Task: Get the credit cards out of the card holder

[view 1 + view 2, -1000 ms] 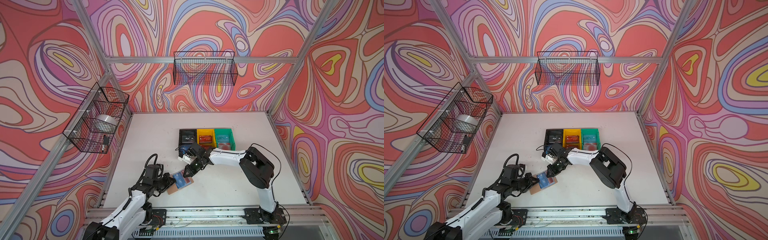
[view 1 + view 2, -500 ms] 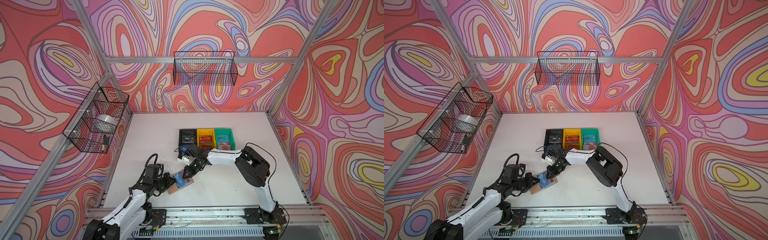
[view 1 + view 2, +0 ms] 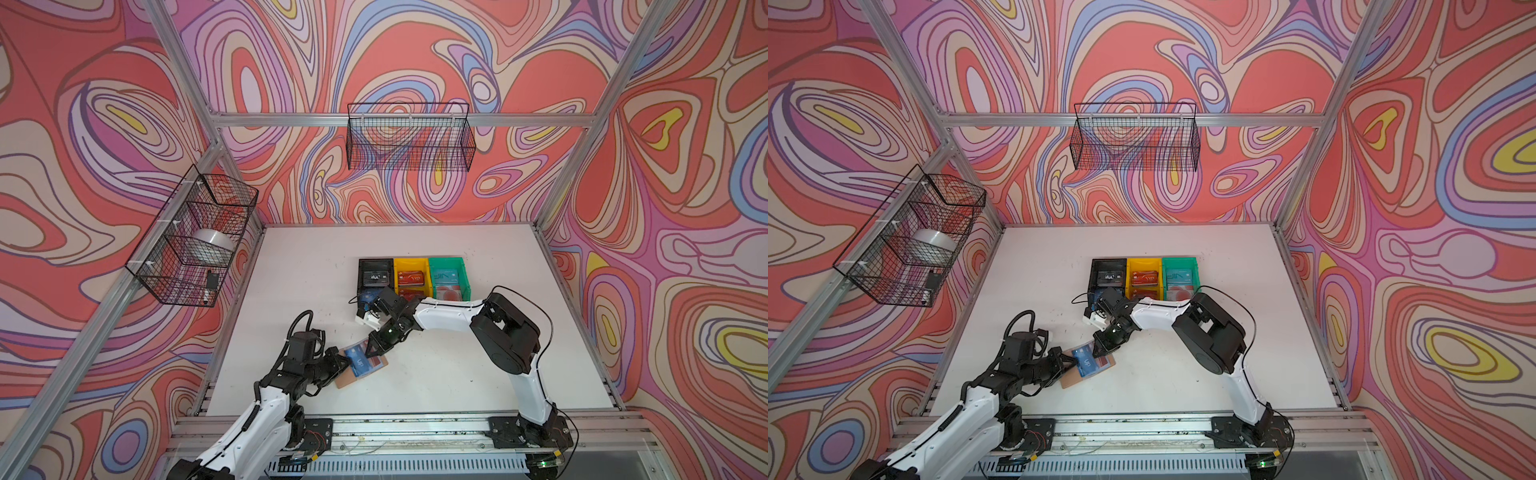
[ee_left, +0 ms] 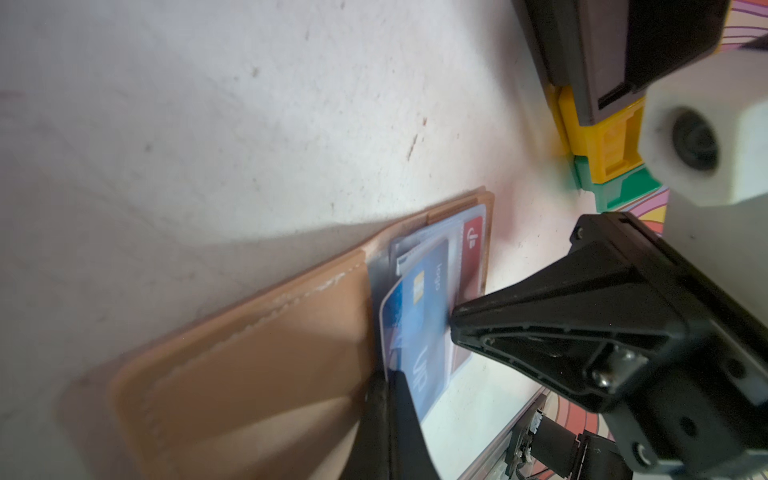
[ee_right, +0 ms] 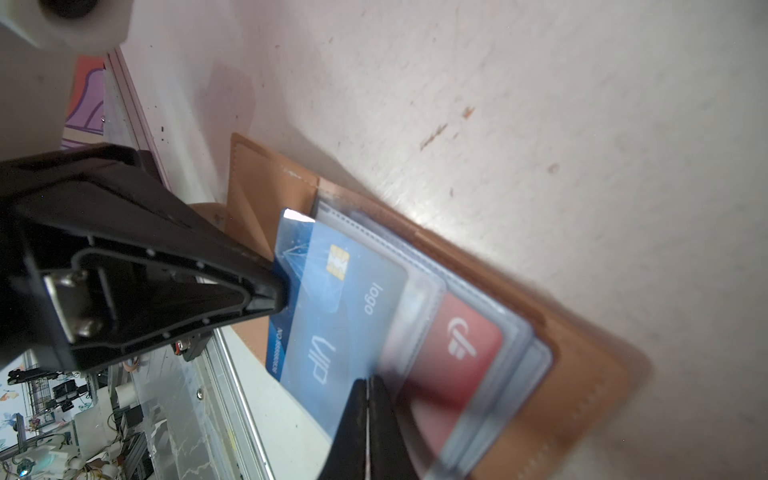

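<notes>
Open holder (image 3: 344, 380) lies near the table's (image 3: 311, 270) front edge. The left gripper (image 5: 281, 286) clamps the half-out blue card (image 5: 332, 316); the right gripper (image 5: 368, 386) is pinched shut on the sleeves by the card's inner end. If that pinch slips, the holder may drag along

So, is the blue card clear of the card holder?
No, one end of the blue card sits under a clear sleeve of the open card holder.
</notes>
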Controlling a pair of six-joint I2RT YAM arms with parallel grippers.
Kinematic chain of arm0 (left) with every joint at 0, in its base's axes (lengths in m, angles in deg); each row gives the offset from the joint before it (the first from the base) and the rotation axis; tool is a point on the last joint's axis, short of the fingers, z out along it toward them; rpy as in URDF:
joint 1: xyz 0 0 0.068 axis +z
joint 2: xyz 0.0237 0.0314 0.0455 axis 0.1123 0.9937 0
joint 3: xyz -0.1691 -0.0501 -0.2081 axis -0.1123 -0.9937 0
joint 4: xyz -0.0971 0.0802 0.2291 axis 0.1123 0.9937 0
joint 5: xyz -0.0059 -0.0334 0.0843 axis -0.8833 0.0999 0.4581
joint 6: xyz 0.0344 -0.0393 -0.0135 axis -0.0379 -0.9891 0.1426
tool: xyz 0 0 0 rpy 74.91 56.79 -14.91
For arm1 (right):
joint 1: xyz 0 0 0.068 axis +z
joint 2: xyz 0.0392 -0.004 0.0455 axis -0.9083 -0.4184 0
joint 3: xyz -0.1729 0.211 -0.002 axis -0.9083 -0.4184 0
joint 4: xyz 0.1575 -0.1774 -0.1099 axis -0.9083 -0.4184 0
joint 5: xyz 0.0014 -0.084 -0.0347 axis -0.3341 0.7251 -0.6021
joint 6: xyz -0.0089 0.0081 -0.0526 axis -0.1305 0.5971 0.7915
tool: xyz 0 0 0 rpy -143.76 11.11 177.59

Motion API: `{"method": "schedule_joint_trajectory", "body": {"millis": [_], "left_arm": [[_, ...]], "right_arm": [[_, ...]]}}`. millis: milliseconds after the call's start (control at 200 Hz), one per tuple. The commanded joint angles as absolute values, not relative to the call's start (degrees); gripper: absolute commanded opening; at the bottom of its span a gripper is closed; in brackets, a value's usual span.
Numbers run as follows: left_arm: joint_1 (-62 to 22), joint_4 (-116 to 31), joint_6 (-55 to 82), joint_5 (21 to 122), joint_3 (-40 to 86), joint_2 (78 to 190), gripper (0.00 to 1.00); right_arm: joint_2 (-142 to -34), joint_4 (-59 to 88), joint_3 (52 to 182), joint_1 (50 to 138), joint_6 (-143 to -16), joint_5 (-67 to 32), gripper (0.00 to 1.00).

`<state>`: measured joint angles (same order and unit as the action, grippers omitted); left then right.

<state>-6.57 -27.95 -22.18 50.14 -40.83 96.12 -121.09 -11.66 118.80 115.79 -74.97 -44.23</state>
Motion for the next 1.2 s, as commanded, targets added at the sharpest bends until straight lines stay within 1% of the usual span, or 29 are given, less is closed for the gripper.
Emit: {"method": "schedule_joint_trajectory", "body": {"millis": [0, 341, 696, 912, 1197], "left_arm": [[-6.2, -20.5, -22.1, 52.1, -42.6, 95.9, 0.00], [-4.6, -13.2, -20.0, 53.2, -40.5, 91.6, 0.00], [-4.2, -13.6, -23.8, 52.4, -39.4, 86.5, 0.00], [-4.2, -8.1, -24.5, 55.6, -35.0, 81.2, 0.00], [-4.2, -4.5, -24.3, 57.7, -32.1, 80.5, 0.00]], "right_arm": [[-124.2, -16.2, 117.3, 114.6, -75.3, -35.4, 0.08], [-124.5, -16.4, 116.9, 114.5, -75.4, -35.5, 0.08], [-124.1, -16.6, 116.9, 114.0, -75.2, -35.7, 0.08], [-124.2, -16.6, 116.8, 113.9, -75.2, -36.3, 0.08], [-124.6, -16.6, 117.0, 113.9, -74.9, -36.9, 0.08]]}}
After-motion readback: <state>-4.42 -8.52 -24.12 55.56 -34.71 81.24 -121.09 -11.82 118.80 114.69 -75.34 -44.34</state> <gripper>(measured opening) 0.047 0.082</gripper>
